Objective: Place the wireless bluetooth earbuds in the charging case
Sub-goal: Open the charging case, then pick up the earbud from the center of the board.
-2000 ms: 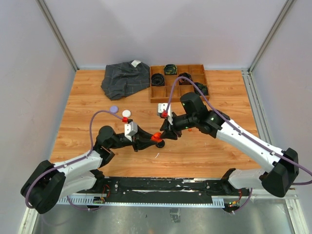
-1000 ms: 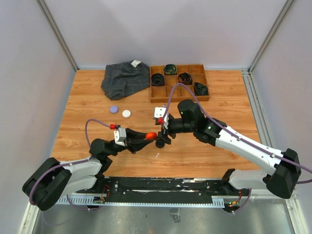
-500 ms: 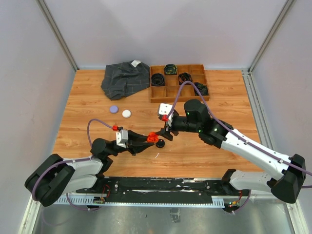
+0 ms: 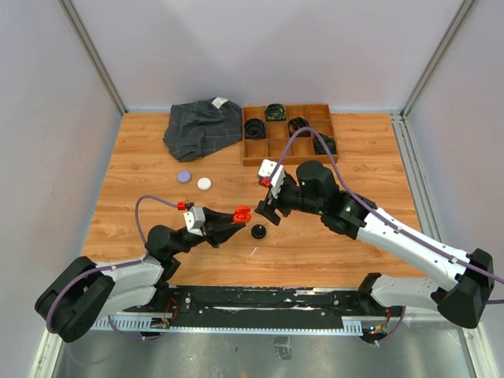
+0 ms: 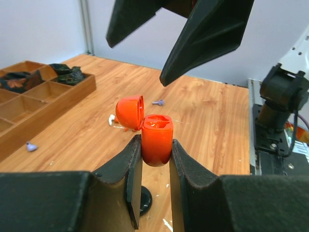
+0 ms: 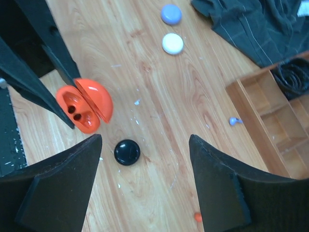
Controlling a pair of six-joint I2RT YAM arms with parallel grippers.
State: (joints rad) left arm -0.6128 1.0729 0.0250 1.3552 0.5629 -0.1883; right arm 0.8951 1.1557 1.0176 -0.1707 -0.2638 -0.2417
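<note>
Your left fingers [image 5: 134, 162] are clamped shut on the orange charging case [image 5: 157, 140], gripping its lower half from both sides and holding it off the surface [image 4: 142, 197]. Its lid [image 5: 130, 112] is swung open, and the right wrist view shows two dark sockets in the exposed face.

Your right fingers [image 6: 67, 179] stand wide apart with nothing between them, hanging above and just beyond the case.

A black puck [image 6: 127, 152] lies on the surface below the case. One small purple earbud [image 6: 233, 121] lies loose near the wooden tray [image 5: 53, 116], and an orange-red earbud [image 6: 197, 217] lies on the surface nearer your right arm. Neither is in the case.

Farther out lie a white puck [image 6: 172, 43], a purple puck [image 6: 171, 13] and a dark cloth [image 6: 251, 24].
</note>
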